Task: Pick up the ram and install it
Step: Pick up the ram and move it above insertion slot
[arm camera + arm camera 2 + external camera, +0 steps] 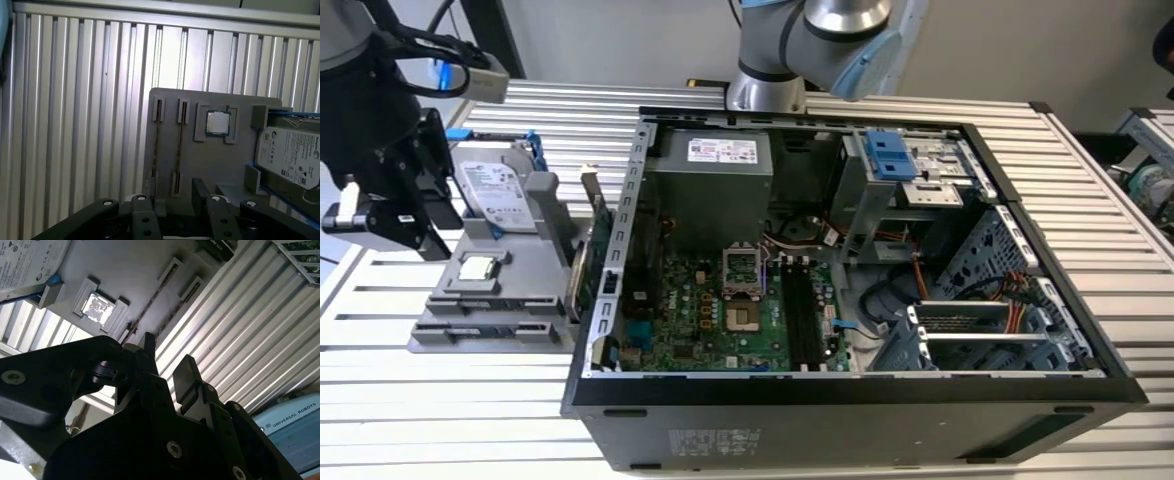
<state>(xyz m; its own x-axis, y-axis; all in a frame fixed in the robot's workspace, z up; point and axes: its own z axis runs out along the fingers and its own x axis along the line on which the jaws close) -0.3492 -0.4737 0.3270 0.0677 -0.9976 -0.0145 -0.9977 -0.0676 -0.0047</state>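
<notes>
Progress: none beyond approach. Hovers with hand [175, 192] wide open and empty over grey holder [220, 160] on worktop [75, 125], at the exterior view's left. Shows ram [179, 145] as 2 thin sticks on edge in holder slots, near the hand, untouched. Leaves, by the look, pick-up and seating in computer case [854, 420] undone.

The ram [179, 142] stands on edge in a long slot of the grey holder [240, 165], showing as a thin dark strip. A second ram [156, 145] stands parallel, just beside it.
</notes>
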